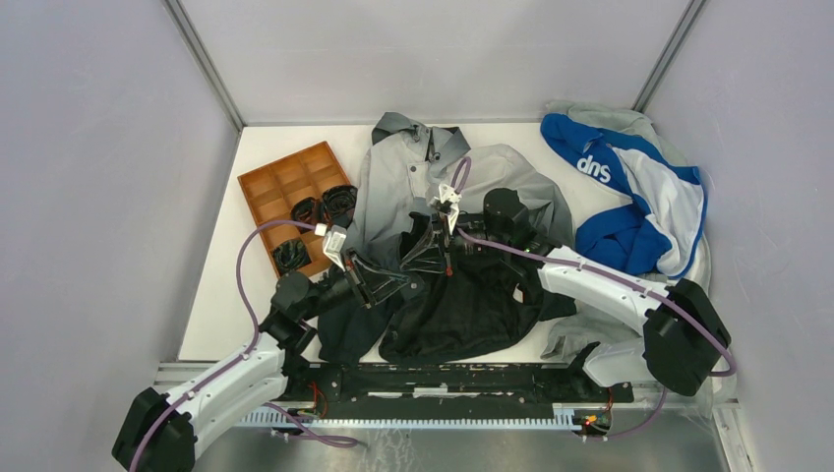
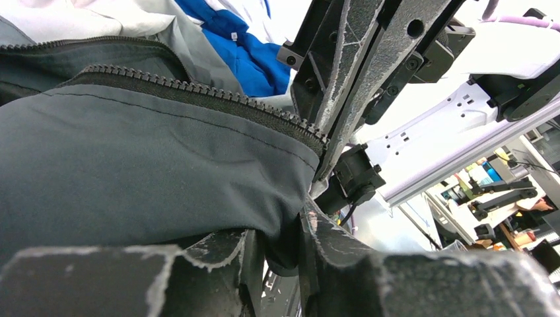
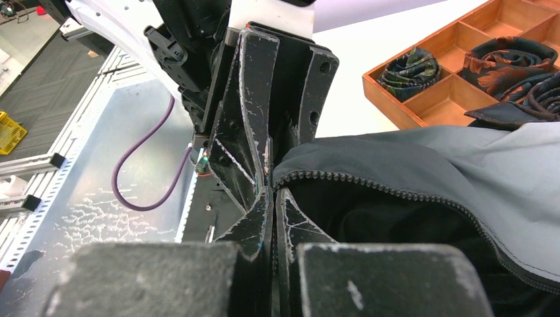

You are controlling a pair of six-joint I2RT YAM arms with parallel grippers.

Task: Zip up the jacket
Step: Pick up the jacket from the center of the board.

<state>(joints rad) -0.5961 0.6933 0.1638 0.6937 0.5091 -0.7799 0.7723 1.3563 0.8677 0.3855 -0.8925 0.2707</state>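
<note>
The jacket (image 1: 413, 182) lies mid-table, grey at the collar and black toward the hem (image 1: 472, 305). My right gripper (image 1: 443, 264) (image 3: 272, 198) is shut on the bottom end of one zipper edge (image 3: 396, 191), its fingers pressed together with teeth between them. My left gripper (image 1: 398, 285) (image 2: 284, 257) stands just beside it. Its jaws are a narrow gap apart, and a fold of dark jacket fabric (image 2: 165, 172) hangs between them. The other row of zipper teeth (image 2: 198, 89) runs above that fold toward the right gripper's fingers (image 2: 350, 86). Both zipper halves are apart.
A brown wooden tray (image 1: 285, 182) (image 3: 380, 92) with rolled dark ties (image 3: 409, 72) sits left of the jacket. A blue-and-white garment (image 1: 629, 197) (image 2: 244, 53) lies at the back right. A metal rail (image 1: 443, 379) runs along the near edge between the arm bases.
</note>
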